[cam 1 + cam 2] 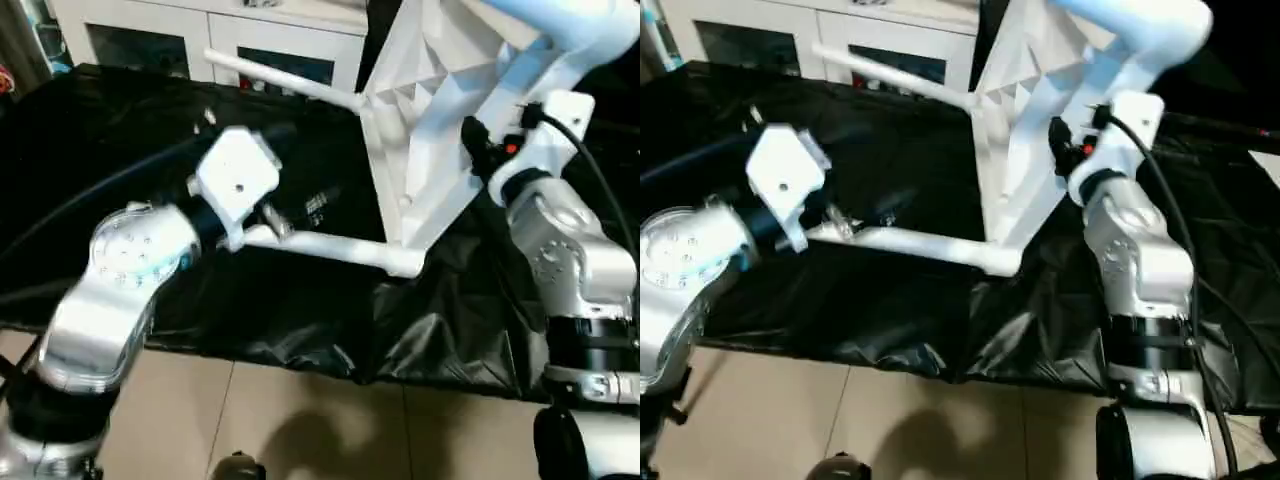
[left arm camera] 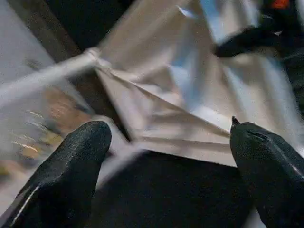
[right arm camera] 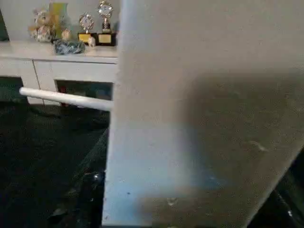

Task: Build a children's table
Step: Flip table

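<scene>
Children's table (image 1: 420,130) tipped on edge over black-covered table (image 1: 120,150), at least three legs fitted. Right gripper (image 1: 480,140) fingers clamp tabletop; left gripper (image 2: 166,156) fingers wide, empty, near lower leg (image 1: 330,247). Advice: right steadies top, left closes squarely on leg.

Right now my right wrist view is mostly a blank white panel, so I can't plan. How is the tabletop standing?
Observer: The white plastic tabletop stands tilted on edge on the black cloth, ribbed underside facing the robot's left.
Operator: I see one leg. More?
Observer: Yes, a second round white leg juts from the lower near corner, along the cloth.
Operator: Left gripper?
Observer: The left gripper is open and empty, pointing at the underside.
</scene>
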Available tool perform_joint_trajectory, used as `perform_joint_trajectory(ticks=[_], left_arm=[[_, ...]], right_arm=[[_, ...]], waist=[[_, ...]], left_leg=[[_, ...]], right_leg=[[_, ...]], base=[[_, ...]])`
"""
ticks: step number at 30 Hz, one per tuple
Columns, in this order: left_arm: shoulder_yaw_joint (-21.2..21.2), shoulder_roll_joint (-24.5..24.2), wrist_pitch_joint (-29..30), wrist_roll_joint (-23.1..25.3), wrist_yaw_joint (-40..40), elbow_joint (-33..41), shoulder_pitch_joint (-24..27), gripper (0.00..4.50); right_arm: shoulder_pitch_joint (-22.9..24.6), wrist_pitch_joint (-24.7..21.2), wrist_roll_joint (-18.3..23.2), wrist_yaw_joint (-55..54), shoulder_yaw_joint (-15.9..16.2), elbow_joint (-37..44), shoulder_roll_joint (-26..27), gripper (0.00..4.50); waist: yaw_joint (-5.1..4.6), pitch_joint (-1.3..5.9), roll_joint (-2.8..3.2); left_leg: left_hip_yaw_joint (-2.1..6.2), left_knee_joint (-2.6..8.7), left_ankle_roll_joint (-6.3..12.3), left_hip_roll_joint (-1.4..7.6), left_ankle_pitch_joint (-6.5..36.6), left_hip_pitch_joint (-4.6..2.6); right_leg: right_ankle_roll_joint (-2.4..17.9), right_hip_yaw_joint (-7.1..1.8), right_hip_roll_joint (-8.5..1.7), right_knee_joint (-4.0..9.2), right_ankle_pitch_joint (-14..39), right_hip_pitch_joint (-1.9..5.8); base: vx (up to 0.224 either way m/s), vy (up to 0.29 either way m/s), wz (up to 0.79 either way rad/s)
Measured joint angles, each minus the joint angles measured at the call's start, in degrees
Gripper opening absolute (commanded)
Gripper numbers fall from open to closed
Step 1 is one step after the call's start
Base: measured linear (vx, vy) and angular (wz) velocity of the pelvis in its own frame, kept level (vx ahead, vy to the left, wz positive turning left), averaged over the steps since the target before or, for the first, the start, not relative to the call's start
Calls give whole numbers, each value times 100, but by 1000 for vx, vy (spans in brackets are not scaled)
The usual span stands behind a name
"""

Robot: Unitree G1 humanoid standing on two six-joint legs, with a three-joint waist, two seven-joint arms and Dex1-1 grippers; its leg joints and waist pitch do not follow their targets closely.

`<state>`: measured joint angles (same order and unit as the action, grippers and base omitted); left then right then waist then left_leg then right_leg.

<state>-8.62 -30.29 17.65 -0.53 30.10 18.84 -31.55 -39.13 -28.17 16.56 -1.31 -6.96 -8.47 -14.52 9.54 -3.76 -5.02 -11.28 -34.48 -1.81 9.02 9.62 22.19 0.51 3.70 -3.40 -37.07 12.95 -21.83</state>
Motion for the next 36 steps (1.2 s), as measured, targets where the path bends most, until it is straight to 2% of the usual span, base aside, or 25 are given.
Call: perform_joint_trajectory(ticks=[5, 7, 8, 10, 11, 13, 15, 20, 23, 28, 31, 32, 34, 36], left_arm=[[-10, 20, -795, 380, -180, -108, -821, 450], [-9, 19, -980, 438, -183, -130, -997, 450], [-11, 17, -1053, 467, -183, -134, -1005, 450], [-38, -43, -1264, 682, -248, -357, -1024, 450], [-86, -117, -1417, 848, -317, -550, -1102, 450], [-131, -255, -1655, 1171, -496, -907, -1322, 450], [-131, -349, -1862, 1417, -636, -1094, -1461, 450], [-132, -614, -2261, 2037, -1021, -1712, -1690, 450], [-111, -702, -2379, 2231, -1213, -2020, -1868, 450], [-131, -827, -2568, 2677, -1516, -2583, -2126, 450], [-134, -869, -2632, 2808, -1606, -2849, -2188, 450], [-133, -868, -2665, 2836, -1644, -2939, -2203, 450], [-132, -856, -2720, 2832, -1668, -3086, -2256, 423], [-129, -848, -2785, 2833, -1673, -3150, -2295, 416]], right_arm=[[-314, -13, -505, -180, 548, -278, 136, 199], [-376, 16, -623, -180, 674, -359, 199, 199], [-376, 28, -645, -181, 693, -373, 213, 234], [-403, 96, -723, -180, 710, -472, 237, 269], [-427, 109, -780, -189, 749, -533, 253, 269], [-415, 87, -848, -199, 838, -765, 335, 296], [-331, 82, -905, -210, 913, -978, 409, 296], [-168, 322, -985, -179, 916, -1079, 417, 296], [-85, 496, -980, -114, 859, -1306, 455, 296], [-99, 1119, -870, 99, 713, -1872, 584, 296], [-115, 1296, -826, 159, 676, -2085, 604, 296], [-131, 1355, -826, 172, 666, -2163, 610, 272], [-164, 1499, -826, 201, 623, -2298, 656, 260], [-182, 1643, -828, 270, 610, -2440, 681, 252]], waist=[[-26, 27, -43], [-42, 38, -57], [-46, 42, -64], [-57, 50, -77], [-65, 54, -84], [-90, 52, -95], [-116, 50, -91], [-117, 48, -91], [-112, 47, -89], [-131, 39, -77], [-126, 34, -70], [-124, 34, -70], [-124, 34, -70], [-124, 34, -70]], left_leg=[[0, -3, -15, 0, -9, -5], [1, -2, -16, 0, -9, -11], [1, -2, -16, 0, -9, -14], [1, -2, -17, 0, -10, -13], [3, -2, -17, 1, -10, -13], [6, -2, -19, 4, -11, -10], [4, -3, -30, 3, -18, -3], [4, 0, -46, 6, -27, 7], [4, 0, -45, 5, -26, 10], [4, 0, -42, 8, -25, 8], [4, 0, -31, 9, -18, 8], [4, 0, -31, 9, -18, 9], [4, 0, -32, 9, -18, 9], [4, 0, -31, 9, -18, 9]], right_leg=[[-11, -1, -1, 0, -6, 1], [-12, -1, -1, -1, -7, 4], [-13, -1, -1, -1, -6, 8], [-14, -1, -1, -3, -7, 5], [-15, 0, -1, -4, -8, 5], [-16, 4, 0, -4, -13, 0], [-13, 2, -1, 0, -23, -5], [19, 6, 0, 0, -32, -14], [20, 6, 0, 5, -31, -14], [26, 8, 0, 0, -35, -16], [27, 10, 0, 0, -35, -16], [27, 10, 0, 1, -35, -16], [28, 10, 0, 1, -36, -17], [29, 10, 0, 1, -35, -17]], base=[[0, 0, 0], [0, 0, 0], [0, 0, 0], [0, 0, 0], [0, 0, 0], [0, 0, 0], [0, 0, 0], [0, 0, 0], [0, 0, 0], [0, 0, 0], [0, 0, 0], [0, 0, 0], [0, 0, 0], [0, 0, 0]])
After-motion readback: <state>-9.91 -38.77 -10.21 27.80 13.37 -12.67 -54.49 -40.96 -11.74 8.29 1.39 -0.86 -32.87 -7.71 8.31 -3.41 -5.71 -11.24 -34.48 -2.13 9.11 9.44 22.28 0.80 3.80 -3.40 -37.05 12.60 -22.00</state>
